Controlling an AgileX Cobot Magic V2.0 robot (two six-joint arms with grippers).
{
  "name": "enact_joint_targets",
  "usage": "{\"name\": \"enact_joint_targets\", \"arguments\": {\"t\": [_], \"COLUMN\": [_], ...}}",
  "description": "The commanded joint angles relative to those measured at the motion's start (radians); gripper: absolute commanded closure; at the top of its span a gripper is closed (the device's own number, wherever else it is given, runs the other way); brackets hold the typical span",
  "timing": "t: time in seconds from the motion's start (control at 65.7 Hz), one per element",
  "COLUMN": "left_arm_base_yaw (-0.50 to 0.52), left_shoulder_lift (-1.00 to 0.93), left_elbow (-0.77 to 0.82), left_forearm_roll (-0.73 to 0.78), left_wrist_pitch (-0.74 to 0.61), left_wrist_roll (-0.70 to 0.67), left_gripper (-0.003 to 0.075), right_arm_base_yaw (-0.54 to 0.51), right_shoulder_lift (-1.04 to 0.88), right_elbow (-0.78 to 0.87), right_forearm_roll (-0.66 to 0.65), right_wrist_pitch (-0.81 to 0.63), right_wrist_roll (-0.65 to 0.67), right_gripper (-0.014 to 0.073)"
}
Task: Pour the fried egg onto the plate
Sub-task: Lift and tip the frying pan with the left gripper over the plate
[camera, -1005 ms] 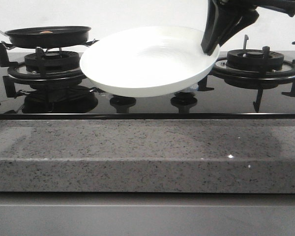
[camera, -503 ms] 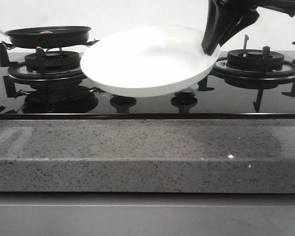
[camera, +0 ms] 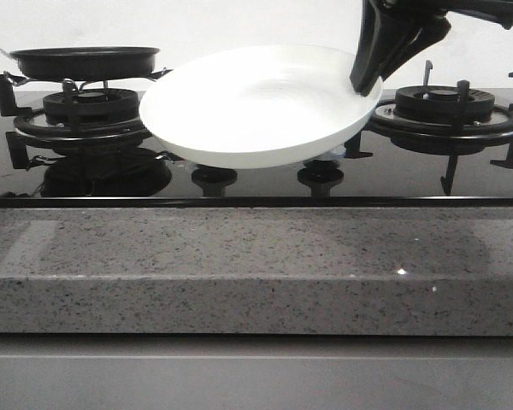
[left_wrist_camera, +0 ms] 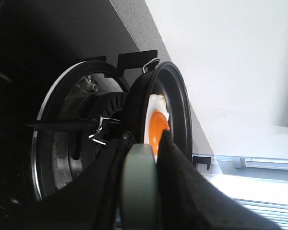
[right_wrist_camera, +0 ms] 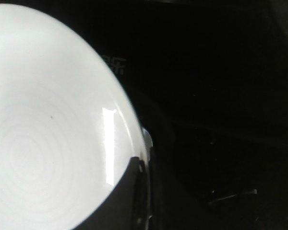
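The fried egg (left_wrist_camera: 157, 125), white with an orange yolk, lies in the black frying pan (left_wrist_camera: 180, 108). My left gripper (left_wrist_camera: 143, 142) is shut on the pan's grey-green handle (left_wrist_camera: 140, 187). In the front view the pan (camera: 84, 61) is level just above the left burner (camera: 87, 109), and the egg is hidden behind its rim. My right gripper (camera: 366, 84) is shut on the right rim of the white plate (camera: 256, 111). It holds the plate lifted over the hob between the burners, tilted toward the camera, its left edge close to the pan. The plate (right_wrist_camera: 43, 120) is empty.
The black glass hob (camera: 256, 184) has a right burner (camera: 445, 111) with raised pan supports and two knobs (camera: 214, 178) under the plate. A speckled grey stone counter edge (camera: 256, 265) runs along the front. A white wall is behind.
The pan has levelled out, so the egg that showed inside it in the front view is now hidden by the rim. The plate and right gripper have barely moved.
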Motion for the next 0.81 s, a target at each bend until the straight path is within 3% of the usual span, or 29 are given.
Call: {"name": "enact_joint_targets", "arguments": {"t": [0.0, 0.259, 0.67, 0.792], "left_arm_base_yaw": [-0.004, -0.004, -0.004, -0.008], "left_shoulder_lift": [-0.053, -0.053, -0.173, -0.238], "left_elbow": [-0.032, -0.032, -0.032, -0.022], "left_forearm_roll": [-0.078, -0.145, -0.202, -0.139], "left_wrist_pitch": [0.038, 0.089, 0.134, 0.153], "left_wrist_roll": [0.006, 0.006, 0.068, 0.087], "left_gripper": [0.0642, 0.0740, 0.0740, 0.0740], "right_arm_base_yaw": [0.000, 0.000, 0.000, 0.000], "right_shoulder_lift": [-0.042, -0.042, -0.042, -0.042], "right_elbow": [-0.023, -0.023, -0.023, -0.023], "right_forearm_roll": [-0.004, -0.004, -0.004, -0.004], "right_wrist_pitch": [-0.053, -0.053, -0.053, -0.053], "right_wrist_roll": [-0.001, -0.001, -0.001, -0.001], "right_gripper": [0.0694, 0.0694, 0.0694, 0.0694]}}
